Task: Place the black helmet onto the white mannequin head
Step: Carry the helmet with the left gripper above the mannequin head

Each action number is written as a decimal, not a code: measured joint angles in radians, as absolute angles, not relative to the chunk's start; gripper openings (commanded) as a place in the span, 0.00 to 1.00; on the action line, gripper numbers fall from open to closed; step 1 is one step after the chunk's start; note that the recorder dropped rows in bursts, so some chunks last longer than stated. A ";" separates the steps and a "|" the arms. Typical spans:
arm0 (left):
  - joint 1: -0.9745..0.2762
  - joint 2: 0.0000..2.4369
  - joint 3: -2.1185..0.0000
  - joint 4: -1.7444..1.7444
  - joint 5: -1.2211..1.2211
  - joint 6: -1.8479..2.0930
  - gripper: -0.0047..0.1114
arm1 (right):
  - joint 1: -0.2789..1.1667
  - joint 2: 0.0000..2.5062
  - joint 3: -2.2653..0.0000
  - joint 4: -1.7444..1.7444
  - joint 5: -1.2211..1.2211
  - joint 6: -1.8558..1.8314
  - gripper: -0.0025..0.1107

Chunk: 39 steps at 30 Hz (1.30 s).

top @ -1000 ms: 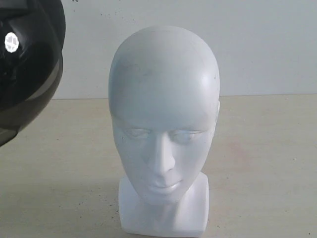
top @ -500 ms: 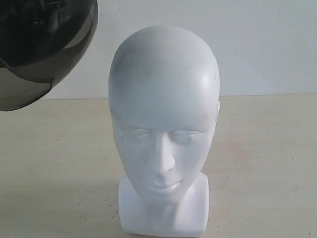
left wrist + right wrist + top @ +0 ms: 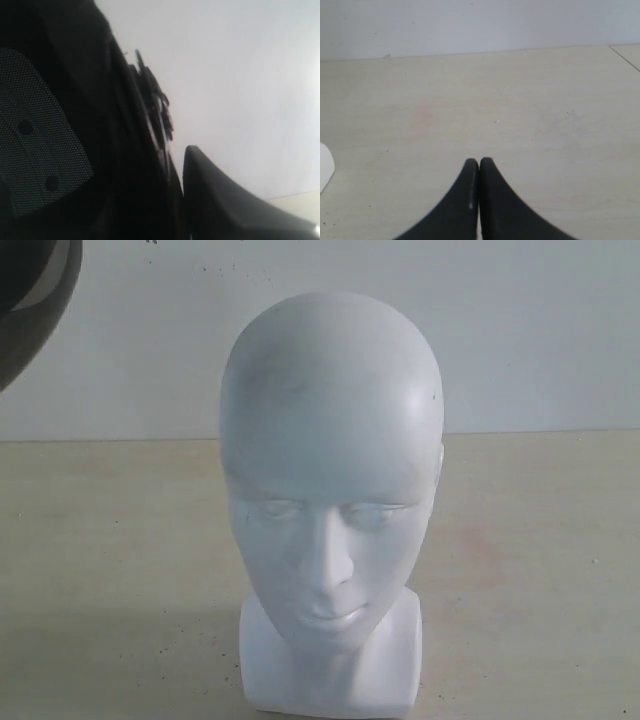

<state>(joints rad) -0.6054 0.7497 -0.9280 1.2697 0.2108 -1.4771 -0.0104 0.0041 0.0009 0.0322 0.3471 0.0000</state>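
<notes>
The white mannequin head (image 3: 330,470) stands upright on the table, facing the exterior camera, bare on top. Only an edge of the black helmet (image 3: 30,300) shows in the top left corner of the exterior view, high above the table and well left of the head. In the left wrist view the helmet (image 3: 75,150) fills the left half with its dark lining and mesh pad. My left gripper (image 3: 177,165) is shut on its rim; one finger (image 3: 215,195) shows outside the shell, the other is hidden. My right gripper (image 3: 479,162) is shut and empty, low over the table.
A pale beige table (image 3: 540,540) runs back to a plain white wall (image 3: 520,330). A sliver of the mannequin's white base (image 3: 324,170) shows at the edge of the right wrist view. A table seam (image 3: 625,55) lies at the far corner.
The helmet has risen: from a large shape at the left of the exterior view, it swung up and then slid almost out at the top left. The head and right gripper have not moved.
</notes>
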 measured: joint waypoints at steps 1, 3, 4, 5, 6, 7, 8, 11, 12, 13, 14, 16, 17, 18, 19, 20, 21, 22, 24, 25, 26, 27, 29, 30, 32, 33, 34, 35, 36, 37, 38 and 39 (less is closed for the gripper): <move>-0.605 0.748 -0.921 1.277 0.211 -1.483 0.08 | -0.010 0.004 0.001 0.032 0.347 0.000 0.02; -0.605 0.733 -0.901 1.299 0.208 -1.498 0.08 | -0.010 0.004 0.001 0.032 0.347 0.000 0.02; -0.605 0.731 -0.896 1.312 0.204 -1.499 0.08 | -0.010 0.004 0.001 0.032 0.347 0.000 0.02; -0.605 0.729 -0.895 1.331 0.198 -1.499 0.08 | -0.010 0.004 0.001 0.032 0.347 0.000 0.02; -0.605 0.728 -0.895 1.339 0.193 -1.499 0.08 | -0.010 0.004 0.001 0.032 0.347 0.000 0.02; -0.605 0.728 -0.895 1.342 0.191 -1.500 0.08 | -0.010 0.004 0.001 0.032 0.347 0.000 0.02; -0.605 0.728 -0.895 1.346 0.189 -1.500 0.08 | -0.010 0.004 0.001 0.032 0.347 0.000 0.02; -0.605 0.728 -0.895 1.349 0.178 -1.500 0.08 | -0.010 0.004 0.001 0.032 0.347 0.000 0.02; -0.605 0.728 -0.895 1.349 0.175 -1.500 0.08 | -0.010 0.004 0.001 0.032 0.347 0.000 0.02; -0.605 0.728 -0.895 1.349 0.171 -1.500 0.08 | -0.010 0.004 0.001 0.032 0.347 0.000 0.02; -0.605 0.728 -0.894 1.349 0.171 -1.500 0.08 | -0.010 0.004 0.001 0.032 0.347 0.000 0.02; -0.605 0.728 -0.894 1.359 0.171 -1.502 0.08 | -0.010 0.004 0.001 0.032 0.347 0.000 0.02; -0.605 0.728 -0.894 1.371 0.173 -1.502 0.08 | -0.010 0.004 0.001 0.032 0.347 0.000 0.02; -0.605 0.728 -0.894 1.384 0.175 -1.502 0.08 | -0.010 0.004 0.001 0.032 0.347 0.000 0.02; -0.605 0.728 -0.894 1.398 0.177 -1.502 0.08 | -0.010 0.004 0.001 0.032 0.347 0.000 0.02; -0.605 0.728 -0.894 1.411 0.179 -1.502 0.08 | -0.010 0.004 0.001 0.032 0.347 0.000 0.02; -0.605 0.728 -0.894 1.418 0.184 -1.502 0.08 | -0.010 0.004 0.001 0.032 0.347 0.000 0.02; -0.605 0.728 -0.894 1.422 0.190 -1.500 0.08 | -0.010 0.004 0.001 0.032 0.347 0.000 0.02; -0.605 0.728 -0.894 1.410 0.194 -1.476 0.08 | -0.010 0.004 0.001 0.032 0.347 0.000 0.02; -0.603 0.728 -0.894 1.371 0.194 -1.437 0.08 | -0.010 0.004 0.001 0.032 0.347 0.000 0.02; -0.603 0.728 -0.894 1.328 0.192 -1.373 0.08 | -0.010 0.004 0.001 0.032 0.347 0.000 0.02; -0.601 0.728 -0.894 1.257 0.185 -1.306 0.08 | -0.010 0.004 0.001 0.032 0.347 0.000 0.02; -0.601 0.728 -0.894 1.001 0.134 -1.005 0.08 | -0.010 0.004 0.001 0.032 0.347 0.000 0.02; -0.600 0.728 -0.894 0.894 0.105 -0.886 0.08 | -0.010 0.004 0.001 0.032 0.347 0.000 0.02; -0.592 0.728 -0.894 0.744 0.033 -0.738 0.08 | -0.010 0.004 0.001 0.032 0.347 0.000 0.02; -0.583 0.728 -0.893 0.660 -0.011 -0.665 0.08 | -0.010 0.004 0.001 0.032 0.347 0.000 0.02; -0.578 0.728 -0.887 0.591 -0.052 -0.591 0.08 | -0.010 0.004 0.001 0.032 0.347 0.000 0.02; -0.568 0.728 -0.874 0.504 -0.108 -0.514 0.08 | -0.010 0.004 0.001 0.032 0.347 0.000 0.02; -0.563 0.728 -0.857 0.422 -0.168 -0.439 0.08 | -0.010 0.004 0.001 0.032 0.347 0.000 0.02; -0.558 0.728 -0.840 0.346 -0.219 -0.385 0.08 | -0.010 0.004 0.001 0.032 0.347 0.000 0.02; -0.557 0.728 -0.817 0.279 -0.281 -0.328 0.08 | -0.010 0.004 0.001 0.032 0.347 0.000 0.02; -0.557 0.728 -0.793 0.224 -0.338 -0.289 0.08 | -0.010 0.004 0.001 0.032 0.347 0.000 0.02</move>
<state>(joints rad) -0.5568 0.7276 -0.7928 0.2238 -0.3382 -0.2894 -0.0104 0.0041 0.0009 0.0322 0.3471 0.0000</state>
